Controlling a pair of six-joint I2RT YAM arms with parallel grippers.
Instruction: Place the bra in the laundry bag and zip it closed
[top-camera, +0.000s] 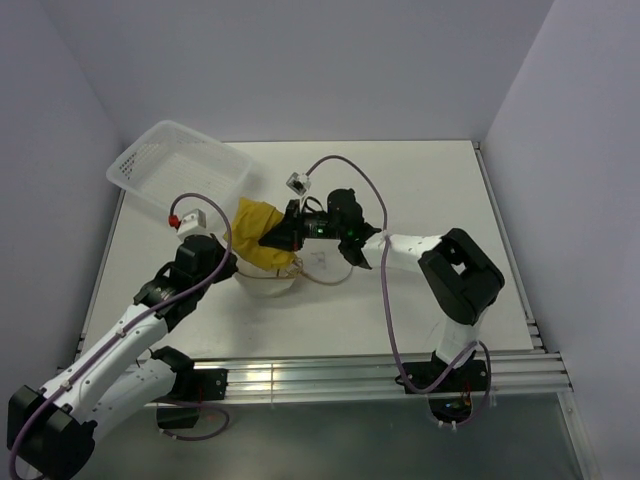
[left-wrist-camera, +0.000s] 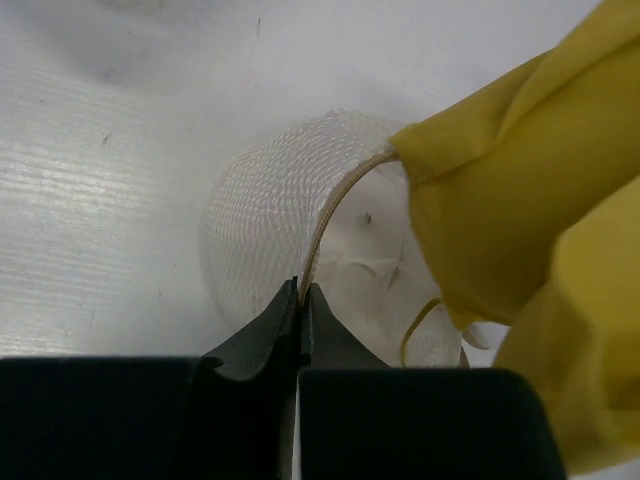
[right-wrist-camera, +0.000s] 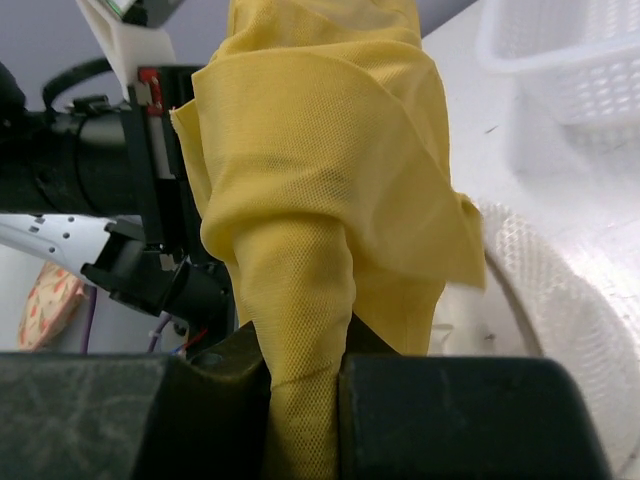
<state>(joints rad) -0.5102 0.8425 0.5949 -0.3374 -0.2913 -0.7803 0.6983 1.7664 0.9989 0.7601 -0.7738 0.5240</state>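
Note:
The laundry bag (left-wrist-camera: 258, 215), a round white mesh pouch with a tan hoop rim, lies open-mouthed on the table, and it also shows in the top view (top-camera: 270, 284). My left gripper (left-wrist-camera: 302, 292) is shut on that rim at the near side of the mouth. The yellow mesh bra (right-wrist-camera: 320, 170) hangs bunched from my right gripper (right-wrist-camera: 305, 355), which is shut on it. In the top view the bra (top-camera: 256, 232) hovers just above the bag's mouth, with the right gripper (top-camera: 274, 240) to its right and the left gripper (top-camera: 232, 268) at the bag's left side.
A white perforated plastic basket (top-camera: 180, 165) sits tilted at the table's back left, close behind the bra; it also shows in the right wrist view (right-wrist-camera: 575, 50). The left arm's wrist (right-wrist-camera: 100, 170) is directly across from the right gripper. Walls enclose the table.

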